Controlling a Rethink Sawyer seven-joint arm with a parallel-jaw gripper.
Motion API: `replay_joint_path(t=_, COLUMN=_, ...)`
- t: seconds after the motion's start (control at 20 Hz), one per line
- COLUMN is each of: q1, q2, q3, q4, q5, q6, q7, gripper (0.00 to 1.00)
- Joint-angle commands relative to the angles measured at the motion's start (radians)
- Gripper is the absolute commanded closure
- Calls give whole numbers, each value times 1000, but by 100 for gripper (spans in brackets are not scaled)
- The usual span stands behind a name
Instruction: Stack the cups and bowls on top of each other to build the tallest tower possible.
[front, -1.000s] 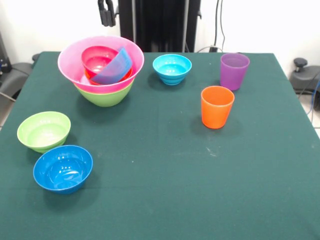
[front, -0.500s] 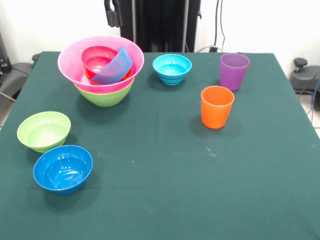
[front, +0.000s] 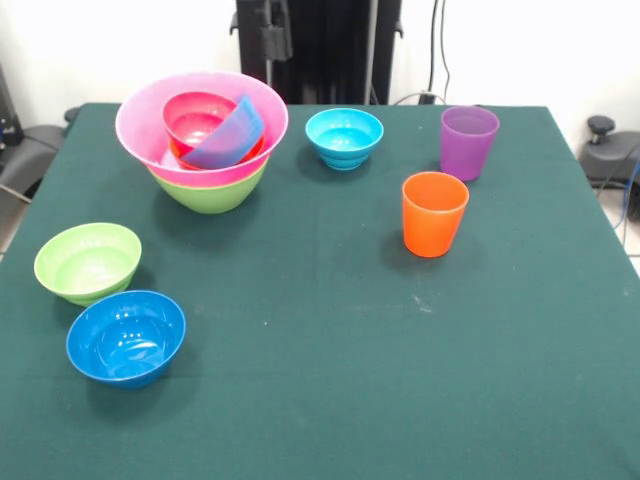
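Observation:
The tower stands at the back left: a large lime green bowl (front: 212, 192) at the base and the huge pink bowl (front: 135, 125) in it. Inside the pink bowl sit an orange bowl's rim (front: 178, 153), a magenta-red bowl (front: 192, 115) and a blue bowl (front: 230, 135) tilted on its side. A cyan bowl (front: 344, 137) stands alone to its right. The purple cup (front: 468, 142) and the orange cup (front: 433, 214) stand upright at the right. A small lime green bowl (front: 88, 262) and a blue bowl (front: 126, 337) sit at the front left. My gripper (front: 272, 35) hangs high at the top edge, holding nothing.
The green cloth table (front: 330, 340) spans the whole view. The black pedestal (front: 320, 50) stands behind its far edge, with cables (front: 440, 60) beside it. Dark equipment (front: 610, 150) lies off the right edge.
My gripper has moved to the right along the top edge, from above the tower's middle to in front of the pedestal. The bowls and cups have not moved.

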Motion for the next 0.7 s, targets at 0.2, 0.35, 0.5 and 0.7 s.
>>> replay_joint_path(t=0.2, q1=251, q2=146, q3=-61, q4=-299, q5=8, q6=184, q7=165, gripper=100)
replay_joint_path(t=0.35, q1=312, q2=169, q3=-92, q4=-375, q5=9, q6=241, q7=175, gripper=100)
replay_joint_path(t=0.5, q1=343, q2=179, q3=-113, q4=-405, q5=18, q6=253, q7=168, gripper=0)
replay_joint_path(t=0.7, q1=370, q2=198, q3=-132, q4=-439, q5=36, q6=267, q7=165, gripper=0)
